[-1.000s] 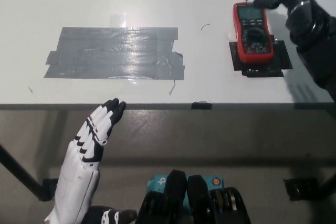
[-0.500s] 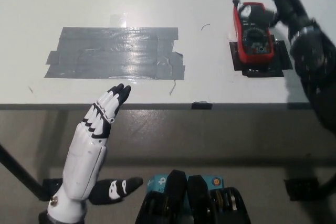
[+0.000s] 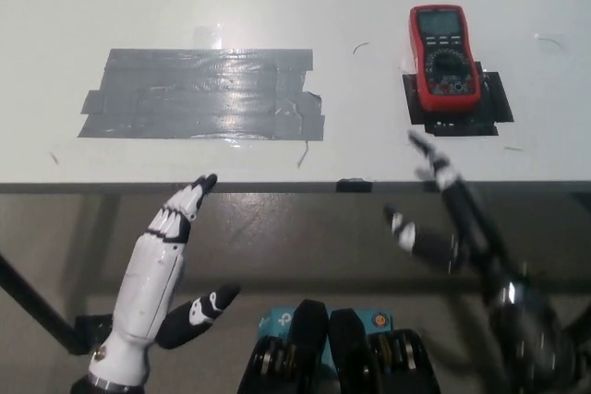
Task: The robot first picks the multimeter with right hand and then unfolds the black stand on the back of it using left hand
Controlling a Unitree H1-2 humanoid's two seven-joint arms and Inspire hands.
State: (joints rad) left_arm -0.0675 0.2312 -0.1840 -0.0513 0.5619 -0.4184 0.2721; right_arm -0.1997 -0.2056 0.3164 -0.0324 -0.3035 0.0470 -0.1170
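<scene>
The red and black multimeter (image 3: 443,57) lies face up on a black patch (image 3: 489,103) at the back right of the white table (image 3: 277,6). Nothing holds it. My black right hand (image 3: 457,223) hovers in front of the table's front edge, well below the multimeter in the picture, open with its fingers spread. My white left hand (image 3: 166,251) rests at the lower left, also in front of the table's edge, open with its fingers straight. The multimeter's back and its stand are hidden.
A wide patch of grey tape (image 3: 203,94) covers the left middle of the table. A small black tape tab (image 3: 354,185) sits on the front edge. A dark table leg (image 3: 32,306) runs across the lower left.
My right hand has left the multimeter's top end and dropped to below the table's front edge. The multimeter lies flat again on its patch. My left hand has shifted slightly lower.
</scene>
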